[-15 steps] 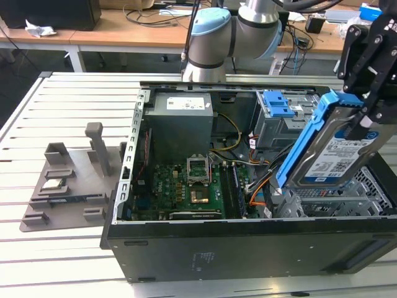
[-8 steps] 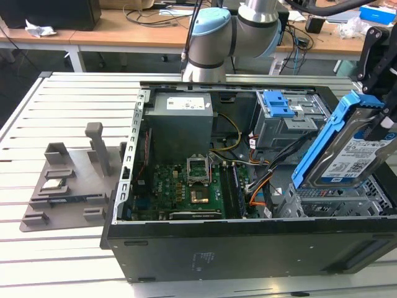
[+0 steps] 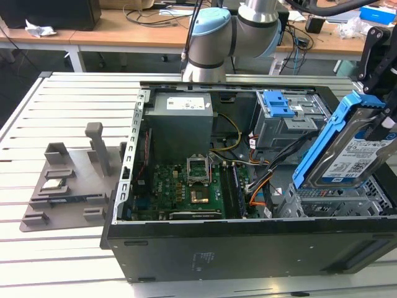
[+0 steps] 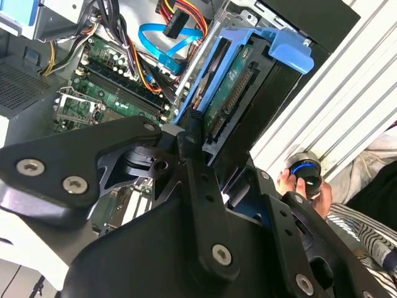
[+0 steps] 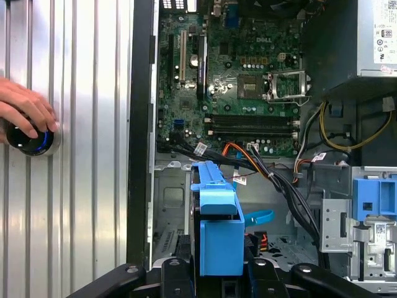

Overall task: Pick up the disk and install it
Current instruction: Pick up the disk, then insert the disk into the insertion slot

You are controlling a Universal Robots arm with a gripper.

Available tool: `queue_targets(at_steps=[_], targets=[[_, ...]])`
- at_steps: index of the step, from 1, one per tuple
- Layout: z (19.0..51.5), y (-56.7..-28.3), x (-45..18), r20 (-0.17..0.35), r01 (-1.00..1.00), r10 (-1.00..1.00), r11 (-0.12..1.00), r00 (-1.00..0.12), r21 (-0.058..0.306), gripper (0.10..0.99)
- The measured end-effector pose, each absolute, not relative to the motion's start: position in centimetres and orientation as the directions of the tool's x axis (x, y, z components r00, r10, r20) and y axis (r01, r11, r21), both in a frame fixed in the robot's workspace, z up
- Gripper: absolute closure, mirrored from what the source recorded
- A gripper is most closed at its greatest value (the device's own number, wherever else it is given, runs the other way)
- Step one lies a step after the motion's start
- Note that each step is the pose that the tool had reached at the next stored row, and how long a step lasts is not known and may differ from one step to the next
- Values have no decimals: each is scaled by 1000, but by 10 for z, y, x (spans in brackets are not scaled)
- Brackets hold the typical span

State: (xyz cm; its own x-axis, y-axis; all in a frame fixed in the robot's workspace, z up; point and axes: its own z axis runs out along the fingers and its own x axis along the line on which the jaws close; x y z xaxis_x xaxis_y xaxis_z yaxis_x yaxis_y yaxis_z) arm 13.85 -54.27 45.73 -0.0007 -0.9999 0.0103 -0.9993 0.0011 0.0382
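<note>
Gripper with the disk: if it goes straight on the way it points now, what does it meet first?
Probably the metal drive bay in the open case. The gripper holds the disk tilted over it, with cables close beside the path. Depth is unclear, so a cable could catch first.

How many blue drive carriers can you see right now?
1: the disk in its blue carrier, tilted in the gripper over the case; the blue piece atop the drive cage is a latch. Others may be hidden.

Wrist views close above motherboard [image 5: 248, 93]
</note>
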Motion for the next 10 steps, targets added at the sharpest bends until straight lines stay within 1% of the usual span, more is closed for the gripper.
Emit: queue_targets(at_steps=[10], targets=[[451,-543,144,10,-999,-1000,15,-15,38,722]])
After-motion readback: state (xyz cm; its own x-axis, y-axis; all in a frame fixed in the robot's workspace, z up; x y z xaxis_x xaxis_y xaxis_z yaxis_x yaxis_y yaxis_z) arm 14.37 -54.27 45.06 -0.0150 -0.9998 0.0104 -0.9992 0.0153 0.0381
